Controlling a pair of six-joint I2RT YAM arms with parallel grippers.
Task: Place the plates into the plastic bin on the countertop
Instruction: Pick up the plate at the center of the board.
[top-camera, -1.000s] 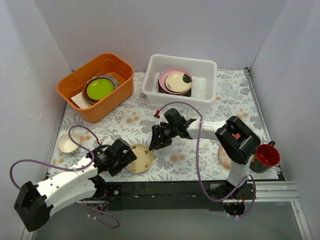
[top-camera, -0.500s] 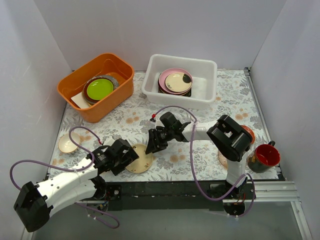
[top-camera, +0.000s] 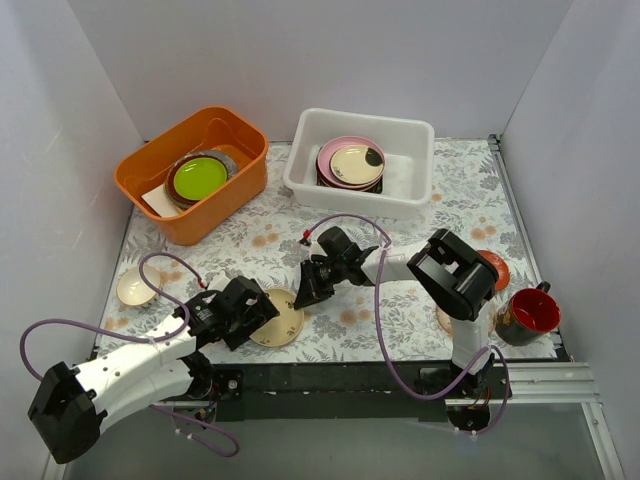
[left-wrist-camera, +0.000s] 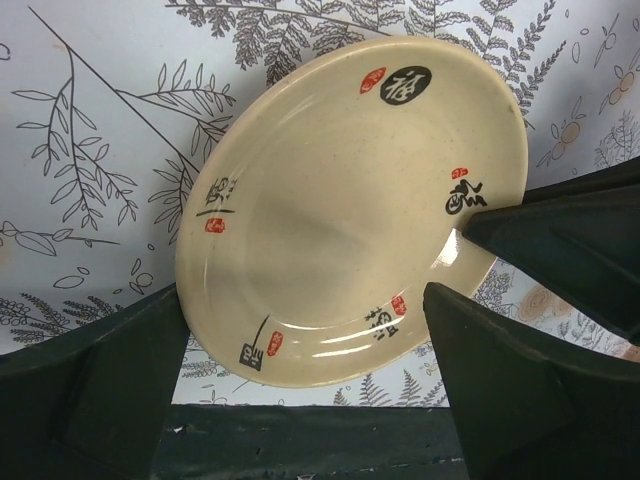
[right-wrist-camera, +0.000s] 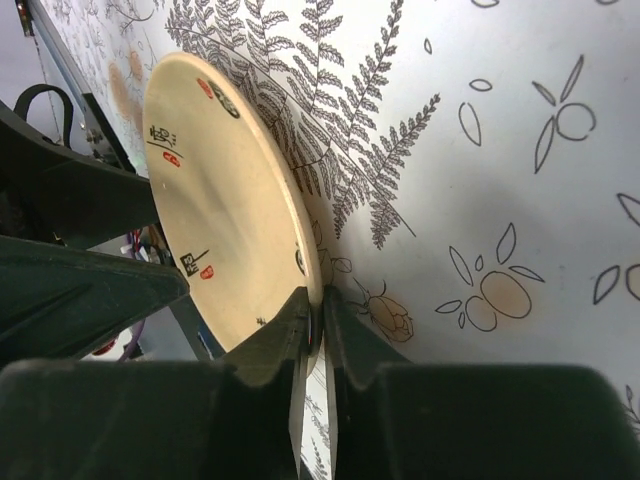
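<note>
Countertop (top-camera: 460, 190), nearward of the plastic bin (top-camera: 350, 200): right gripper (top-camera: 301, 297) pinches cream plate (top-camera: 285, 322) by its rim; left gripper (top-camera: 262, 312) gapes empty. Lift slowly, level.

You are looking at writing on one thing only: the cream plate (left-wrist-camera: 350, 210). Its face is carrying brush-style characters (left-wrist-camera: 222, 190) in black, spaced around the inner wall, each sitting beside a small red seal stamp (left-wrist-camera: 217, 224). Near one edge a black oval (left-wrist-camera: 404, 84) is showing a single pale character, with another red stamp just beside it. None of these marks is coming through sharply enough for you to read. In the right wrist view they are appearing at a steep slant and too small to read
</note>
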